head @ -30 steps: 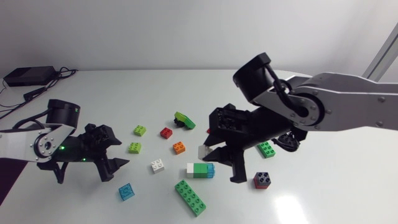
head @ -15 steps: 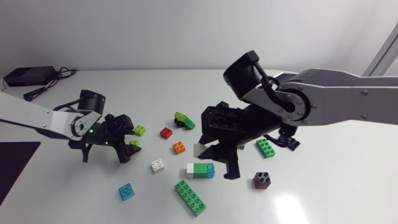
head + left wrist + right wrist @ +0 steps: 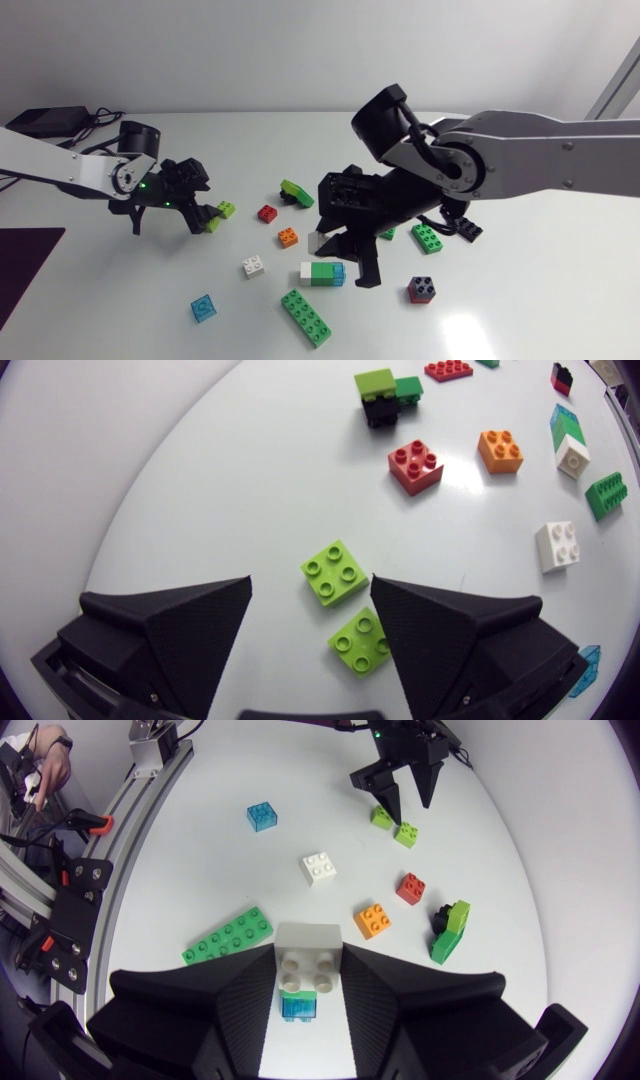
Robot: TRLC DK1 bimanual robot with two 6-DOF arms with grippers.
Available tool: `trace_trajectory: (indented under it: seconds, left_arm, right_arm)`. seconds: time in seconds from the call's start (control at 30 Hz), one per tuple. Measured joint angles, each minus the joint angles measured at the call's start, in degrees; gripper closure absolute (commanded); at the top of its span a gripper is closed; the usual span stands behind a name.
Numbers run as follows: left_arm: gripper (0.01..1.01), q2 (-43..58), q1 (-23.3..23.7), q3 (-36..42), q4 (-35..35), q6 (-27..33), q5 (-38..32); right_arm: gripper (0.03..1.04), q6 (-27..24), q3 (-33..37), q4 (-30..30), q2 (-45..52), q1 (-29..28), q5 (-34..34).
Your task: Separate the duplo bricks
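The left claw (image 3: 311, 580) is wide open; two lime green square plastic bricks (image 3: 338, 572) lie between its fingers (image 3: 170, 630); the right claw (image 3: 310, 948) grips a white square plastic brick (image 3: 308, 970); a white, green and blue brick stack (image 3: 322, 273) lies under it.

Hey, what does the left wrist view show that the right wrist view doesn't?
Only the left wrist view: a small red-and-black plastic brick, far ahead of the left claw.
Both: the right claw, shut on a white square plastic brick.
Both: the left claw with two lime-green square plastic bricks between its open fingers, plus the red square brick, the orange square brick and a loose white square brick.
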Motion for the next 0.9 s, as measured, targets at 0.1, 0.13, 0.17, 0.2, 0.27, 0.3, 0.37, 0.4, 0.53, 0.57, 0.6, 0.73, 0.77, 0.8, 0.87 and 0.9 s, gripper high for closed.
trace_trajectory:
  seconds: [0.1,0.13,0.17,0.2,0.27,0.3,0.37,0.4,0.53,0.57,0.6,0.73,0.77,0.8,0.87,0.9]
  left_arm:
    - [0.205,-7.06,0.0,-1.22,-2.32,0.0,0.74]
    - [0.205,-9.03,0.0,-1.44,-2.67,0.0,0.92]
    - [0.205,-10.88,0.0,-1.62,-2.82,0.0,1.01]
    - [0.205,-12.63,0.11,-1.92,-2.82,0.0,1.2]
    - [0.205,-15.12,0.37,-2.67,-2.84,-0.04,1.2]
    - [0.205,-16.15,0.55,-3.37,-2.84,-0.04,1.18]
    - [0.203,-17.59,0.79,-5.31,-2.82,-0.04,1.18]
    - [0.203,-18.25,0.81,-6.67,-2.82,-0.04,1.18]
    - [0.202,-20.76,0.79,-12.66,-2.73,-0.24,1.16]
    - [0.202,-21.44,0.79,-13.81,-2.73,-0.33,1.14]
    - [0.202,-22.16,0.79,-14.82,-2.73,-0.68,1.16]
    - [0.2,-25.59,0.79,-17.99,-2.71,-1.55,1.16]
    - [0.2,-26.32,0.79,-18.53,-2.73,-1.55,1.16]
    - [0.2,-26.88,0.79,-18.93,-2.69,-1.57,1.14]
    - [0.2,-27.82,0.81,-19.45,-2.71,-1.57,1.16]
    - [0.2,-28.17,0.9,-19.56,-2.71,-1.6,1.16]
  right_arm:
    - [0.78,-0.48,0.81,-0.24,0.61,0.02,0.02]
    - [0.78,-0.59,1.31,-0.48,0.94,0.04,0.04]
    - [0.78,-0.72,1.95,-0.77,1.31,0.22,0.11]
    - [0.78,-0.9,2.73,-1.03,1.84,0.42,0.28]
    - [0.78,-1.49,4.83,-1.44,3.28,1.05,1.16]
    - [0.78,-1.92,6.03,-1.73,4.37,1.4,1.64]
    - [0.78,-2.89,8.81,-2.58,6.73,1.99,2.84]
    - [0.78,-3.34,10.12,-3.08,8.02,2.27,3.41]
    - [0.78,-4.81,14.05,-4.83,12.35,4.17,6.05]
    - [0.78,-5.18,14.99,-5.53,13.31,4.81,6.27]
    - [0.78,-5.57,15.89,-6.1,14.21,5.53,6.97]
    - [0.78,-6.95,19.23,-6.49,18.34,9.14,11.17]
    - [0.78,-7.15,19.78,-6.71,19.34,9.99,11.87]
    - [0.78,-7.19,20.24,-6.95,20.31,10.86,12.39]
    - [0.78,-7.58,21.03,-7.23,22.29,12.52,13.79]
    - [0.78,-7.8,21.31,-7.41,23.17,13.16,14.4]
